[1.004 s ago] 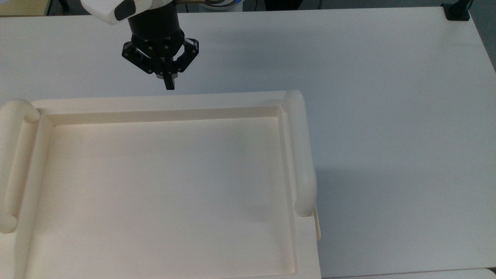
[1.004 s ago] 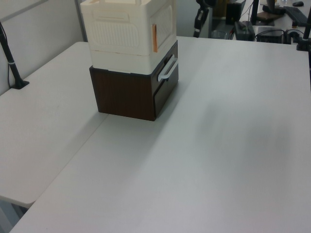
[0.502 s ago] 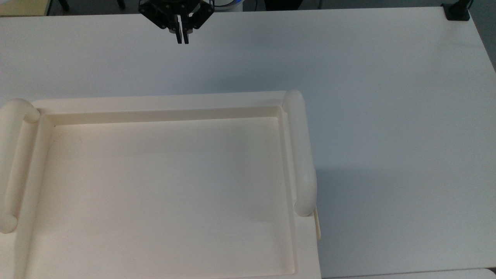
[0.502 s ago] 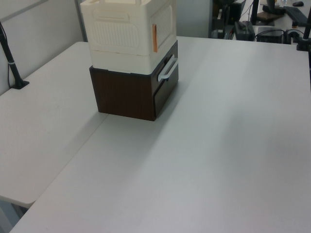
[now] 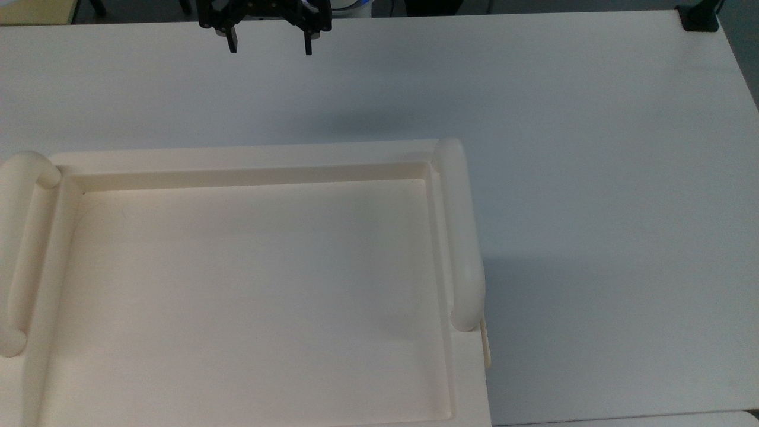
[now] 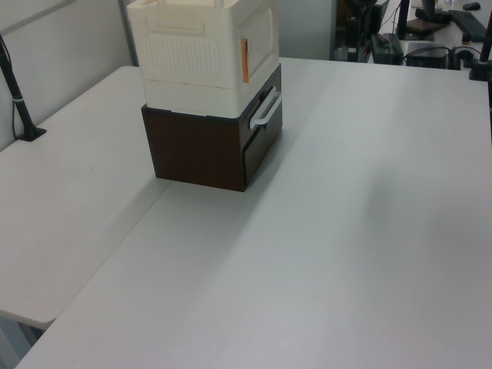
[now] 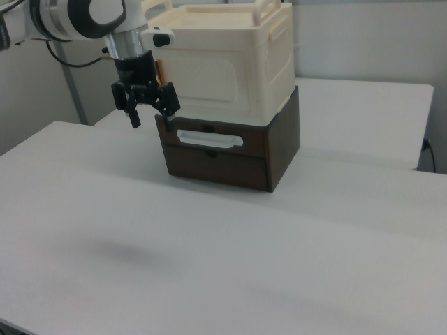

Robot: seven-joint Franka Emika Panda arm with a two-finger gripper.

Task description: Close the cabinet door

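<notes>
On a broad white table (image 5: 593, 178), the cream cabinet (image 7: 230, 66) sits stacked on a dark brown drawer unit (image 7: 230, 157) with a pale bar handle (image 7: 209, 138), its recessed tray top (image 5: 249, 284) flanked by rounded tubular handles (image 5: 462, 237). The cabinet door (image 7: 199, 77) lies flush with the front of the cream box in the right view, an orange strip (image 6: 244, 60) marking one edge of that face in the left view, so by these frames the door looks already closed. The Panda's gripper (image 5: 268, 44) has pulled back from the tray's far rim, where it hung with fingers pressed together a second ago, to the table's far edge at the top view's upper left; its two black fingers (image 5: 232, 42) now stand spread wide with nothing between them. In the right view it hangs just beside the door's left edge, apparently clear of it. The retreat and the parted fingers suggest the push is over and the arm is withdrawing
</notes>
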